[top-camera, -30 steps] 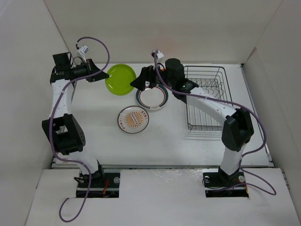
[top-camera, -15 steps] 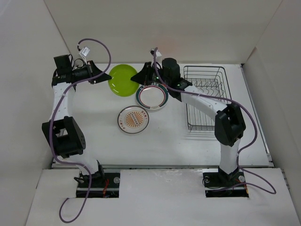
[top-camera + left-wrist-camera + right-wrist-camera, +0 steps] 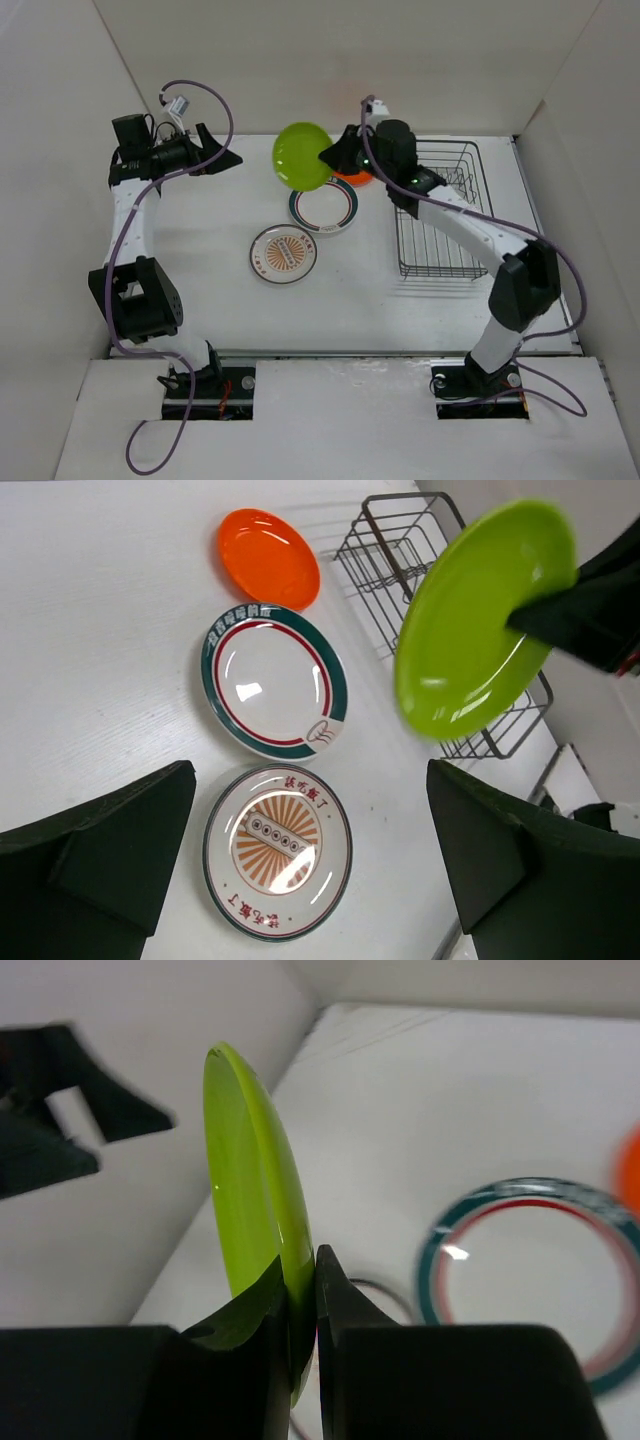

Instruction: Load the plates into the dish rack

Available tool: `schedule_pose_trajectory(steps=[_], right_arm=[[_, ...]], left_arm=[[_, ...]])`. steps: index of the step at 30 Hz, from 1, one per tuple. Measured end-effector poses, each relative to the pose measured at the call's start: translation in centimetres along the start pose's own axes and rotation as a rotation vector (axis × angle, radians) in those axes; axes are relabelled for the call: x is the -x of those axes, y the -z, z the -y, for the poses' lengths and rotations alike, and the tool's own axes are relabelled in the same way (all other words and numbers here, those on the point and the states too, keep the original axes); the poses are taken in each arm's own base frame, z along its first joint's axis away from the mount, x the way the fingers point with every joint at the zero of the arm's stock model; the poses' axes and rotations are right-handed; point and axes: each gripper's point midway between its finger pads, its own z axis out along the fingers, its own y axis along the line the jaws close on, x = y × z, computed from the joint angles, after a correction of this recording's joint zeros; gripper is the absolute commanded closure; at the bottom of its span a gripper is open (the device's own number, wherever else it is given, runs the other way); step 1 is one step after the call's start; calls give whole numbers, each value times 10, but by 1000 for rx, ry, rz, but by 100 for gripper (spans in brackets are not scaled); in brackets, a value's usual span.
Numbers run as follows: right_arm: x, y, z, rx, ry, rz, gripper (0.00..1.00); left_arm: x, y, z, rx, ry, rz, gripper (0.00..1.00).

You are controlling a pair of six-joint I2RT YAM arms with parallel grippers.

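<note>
surface: white, walled on three sides; carries the rack and three flat plates
rack: black wire basket on the right side of the surface, no plate in it
banded plate: white with a green and red rim band, flat at the middle, left of the rack
sunburst plate: flat, just near-left of the banded plate, apart from it
green plate: off the surface at the far middle, tipped only part way, left of the rack
orange plate: flat at the far side, just left of the rack, partly hidden under the right hand from above
right hand: clamped on the green plate's rim, one finger on each face
left hand: fingers wide apart, holding nothing, far left, pointing toward the plates
</note>
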Motion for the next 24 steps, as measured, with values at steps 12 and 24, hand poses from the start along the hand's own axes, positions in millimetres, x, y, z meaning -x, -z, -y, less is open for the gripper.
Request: schedule_pose_trajectory(steps=[12, 24], right_arm=[[119, 146, 116, -872, 247, 194, 100], [101, 197, 195, -1170, 366, 19, 100]], left_arm=[[11, 12, -17, 198, -41, 48, 0], [13, 27, -20, 309, -97, 53, 0]])
